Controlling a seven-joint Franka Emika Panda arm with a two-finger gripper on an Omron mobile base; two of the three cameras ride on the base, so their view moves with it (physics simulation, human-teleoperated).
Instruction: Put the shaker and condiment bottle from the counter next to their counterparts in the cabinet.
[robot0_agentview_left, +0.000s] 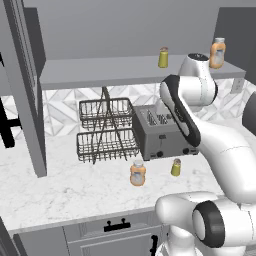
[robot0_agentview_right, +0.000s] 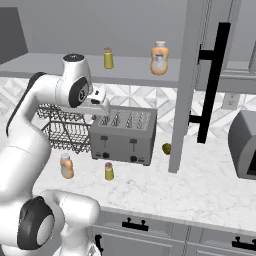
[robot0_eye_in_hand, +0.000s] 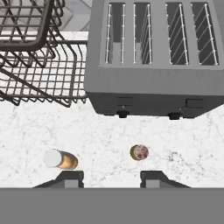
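Cabinet (robot0_agentview_left: 125, 75): shelf carries the counterparts only, a yellow twin shaker (robot0_agentview_left: 163, 57) and a pear-shaped bottle (robot0_agentview_left: 217, 53).
Counter (robot0_agentview_left: 60, 190): both items to be moved stand on it, in front of the toaster (robot0_agentview_left: 162, 130).
Condiment bottle (robot0_agentview_left: 138, 173): upright, untouched.
Shaker (robot0_agentview_left: 176, 167): upright, just right of the bottle.
Gripper (robot0_eye_in_hand: 111, 178): fingers spread wide, holding nothing, high above the shaker.
Progress: nothing transferred; both placements remain.

**Task objects relative to the toaster**

I see the shaker (robot0_agentview_left: 176, 167), olive-yellow and grey-capped, upright on the counter (robot0_agentview_left: 75, 190) just before the toaster (robot0_agentview_left: 162, 131). The condiment bottle (robot0_agentview_left: 138, 173), orange, stands beside it. The counterparts, shaker (robot0_agentview_left: 163, 57) and bulbous bottle (robot0_agentview_left: 217, 53), stand on the cabinet (robot0_agentview_left: 100, 72) shelf above the toaster.
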